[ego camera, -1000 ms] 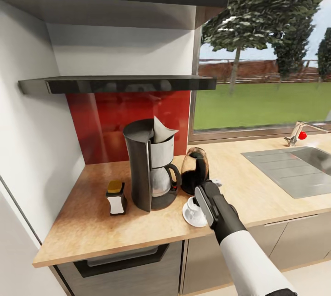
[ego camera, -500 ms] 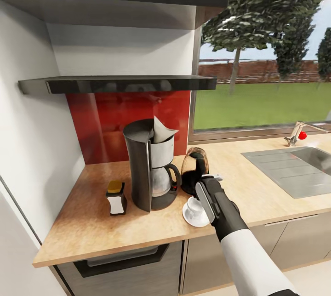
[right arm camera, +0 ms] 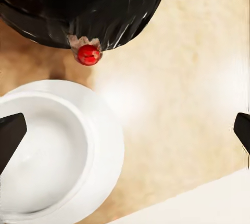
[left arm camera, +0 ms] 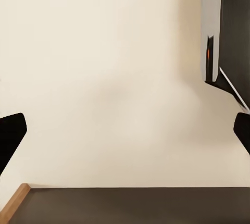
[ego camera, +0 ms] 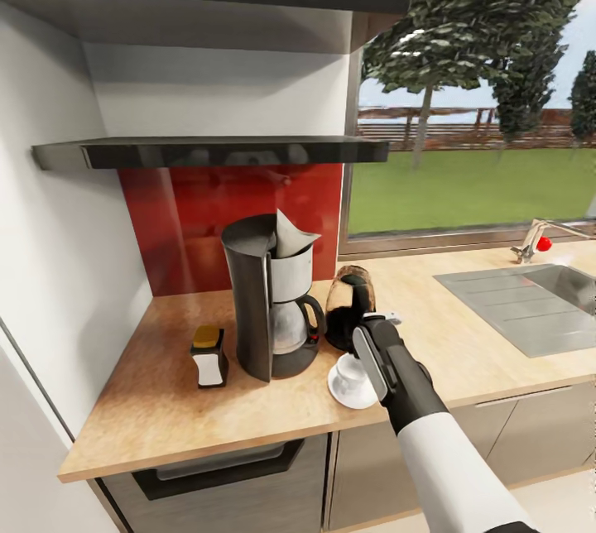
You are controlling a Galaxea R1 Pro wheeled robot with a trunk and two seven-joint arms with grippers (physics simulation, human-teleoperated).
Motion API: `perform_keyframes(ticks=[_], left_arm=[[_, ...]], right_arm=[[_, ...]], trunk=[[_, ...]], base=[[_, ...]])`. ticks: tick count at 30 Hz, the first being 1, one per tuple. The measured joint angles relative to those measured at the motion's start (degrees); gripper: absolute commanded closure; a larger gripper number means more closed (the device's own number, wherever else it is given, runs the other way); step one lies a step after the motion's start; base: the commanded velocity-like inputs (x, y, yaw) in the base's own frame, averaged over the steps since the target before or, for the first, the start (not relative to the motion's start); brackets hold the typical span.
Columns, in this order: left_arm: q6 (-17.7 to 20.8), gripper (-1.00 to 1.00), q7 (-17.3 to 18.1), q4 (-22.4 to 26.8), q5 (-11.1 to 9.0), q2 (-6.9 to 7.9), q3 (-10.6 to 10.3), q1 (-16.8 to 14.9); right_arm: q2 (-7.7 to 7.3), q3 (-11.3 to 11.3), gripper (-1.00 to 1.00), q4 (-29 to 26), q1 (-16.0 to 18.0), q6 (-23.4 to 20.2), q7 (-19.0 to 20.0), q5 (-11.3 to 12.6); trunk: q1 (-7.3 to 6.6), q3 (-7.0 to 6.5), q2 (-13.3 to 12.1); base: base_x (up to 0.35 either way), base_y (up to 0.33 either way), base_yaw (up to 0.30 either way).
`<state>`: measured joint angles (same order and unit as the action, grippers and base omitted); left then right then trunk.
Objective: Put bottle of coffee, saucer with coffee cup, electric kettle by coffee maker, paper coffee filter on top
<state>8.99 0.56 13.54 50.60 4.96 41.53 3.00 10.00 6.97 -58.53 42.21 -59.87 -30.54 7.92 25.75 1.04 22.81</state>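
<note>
A long beige wood-look countertop [ego camera: 165,400] is running beneath a glossy black kitchen shelf [ego camera: 215,151] and a window. On it, the tall black-and-silver coffee maker [ego camera: 269,301] is standing with a paper coffee filter [ego camera: 291,237] poking from its top, the small dark bottle of coffee [ego camera: 209,356] just beside it on one side, the rounded glass electric kettle [ego camera: 348,308] on the other. The plain white coffee cup [ego camera: 351,369] is sitting on the round white saucer [ego camera: 348,392], near the right gripper [ego camera: 374,333].

The left gripper [left arm camera: 125,133] is hanging with fingers wide apart over bare floor.

The right wrist camera is looking down on the cup, with the fingers spread wide and holding nothing. Judging by this, lifting straight up should avoid nudging the cup or kettle.
</note>
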Motion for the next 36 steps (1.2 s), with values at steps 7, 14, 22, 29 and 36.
perform_keyframes(ticks=[7, 14, 22, 29, 36], left_arm=[[-0.1, -1.00, 0.0, 0.0, 0.0, 0.03, 0.0, 0.0], [-0.1, -1.00, 0.0, 0.0, 0.0, 0.08, 0.0, 0.0], [-0.2, -1.00, 0.0, 0.0, 0.0, 0.01, -0.1, 0.0], [-0.2, -1.00, 0.0, 0.0, 0.0, 0.00, -0.2, 0.0], [-0.2, -1.00, 0.0, 0.0, 0.0, 0.00, -0.1, 0.0]], right_arm=[[0.00, 0.0, -1.00, -1.6, 0.0, 0.0, 0.0, -0.1], [0.00, 0.0, -1.00, -1.7, 0.0, 0.0, 0.0, -0.1], [0.00, 0.0, -1.00, -1.7, 0.0, 0.0, 0.0, -0.1], [0.00, 0.0, -1.00, -1.7, 0.0, 0.0, 0.0, -0.1], [0.00, 0.0, -1.00, -1.6, 0.0, 0.0, 0.0, -0.1]], trunk=[[0.00, -0.36, 0.0], [0.01, -0.70, 0.1], [0.02, -1.08, 0.1], [0.02, -1.43, 0.1], [0.02, -1.79, 0.1]], base=[[0.000, 0.000, -0.199], [0.000, 0.000, -0.224], [0.000, 0.000, -0.226], [0.000, 0.000, -0.226], [0.000, -0.001, -0.226]])
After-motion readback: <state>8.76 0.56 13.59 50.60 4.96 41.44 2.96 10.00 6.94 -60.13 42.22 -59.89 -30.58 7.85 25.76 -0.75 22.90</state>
